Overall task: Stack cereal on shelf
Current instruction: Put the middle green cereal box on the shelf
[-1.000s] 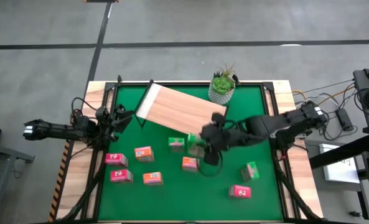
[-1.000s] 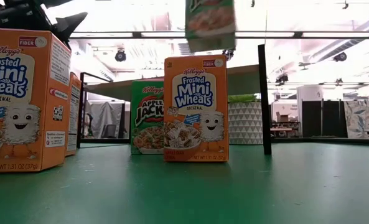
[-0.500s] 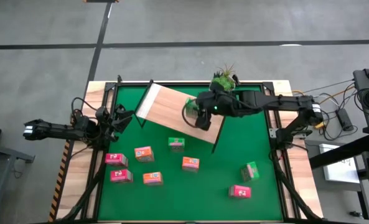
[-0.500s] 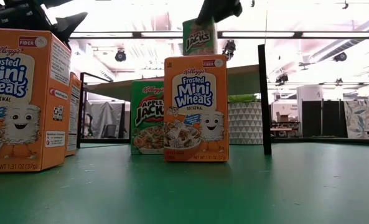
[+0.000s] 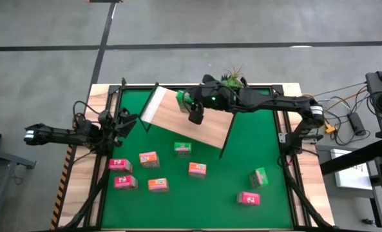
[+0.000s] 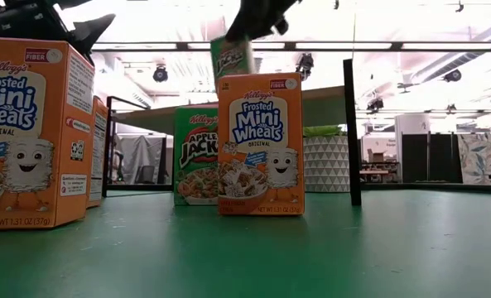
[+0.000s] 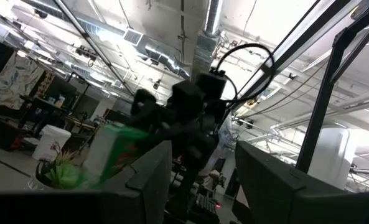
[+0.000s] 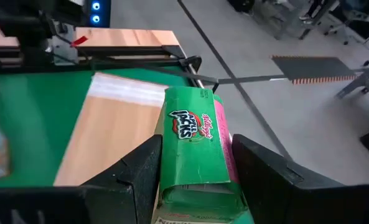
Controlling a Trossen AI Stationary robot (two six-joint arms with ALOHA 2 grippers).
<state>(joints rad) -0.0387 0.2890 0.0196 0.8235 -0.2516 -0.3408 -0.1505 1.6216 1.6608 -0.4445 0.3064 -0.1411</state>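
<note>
My right gripper (image 5: 192,107) reaches over the light-wood shelf (image 5: 207,124) and is shut on a green cereal box (image 8: 193,134), which also shows near the top of the low view as the box (image 6: 231,58). The shelf lies at an angle on the far half of the green mat. Several other boxes rest on the mat: a green one (image 5: 182,149), orange ones (image 5: 197,169) (image 5: 149,158), pink ones (image 5: 120,164) (image 5: 248,198) and another green one (image 5: 260,176). My left gripper (image 5: 123,122) waits open at the mat's left edge. My right gripper pinches the green box between its two fingers (image 8: 140,171), one on each long side (image 8: 165,155), with the printed face toward the wrist camera. The fingers come from the right, tipped partly downward. The box is lifted clear over the shelf's far-left part, hanging slightly tilted below the gripper.
A potted plant (image 5: 230,87) stands at the far edge, right behind my right arm. In the low view an orange box (image 6: 260,142) and a green box (image 6: 197,157) stand to the left of the shelf's thin black frame post (image 6: 353,132). Bare mat lies on the right.
My right gripper has carried the green box from above the boxes in the middle of the mat up and toward the far edge, then leftward over the shelf. The box has stayed in the shut fingers, lifted clear throughout.
</note>
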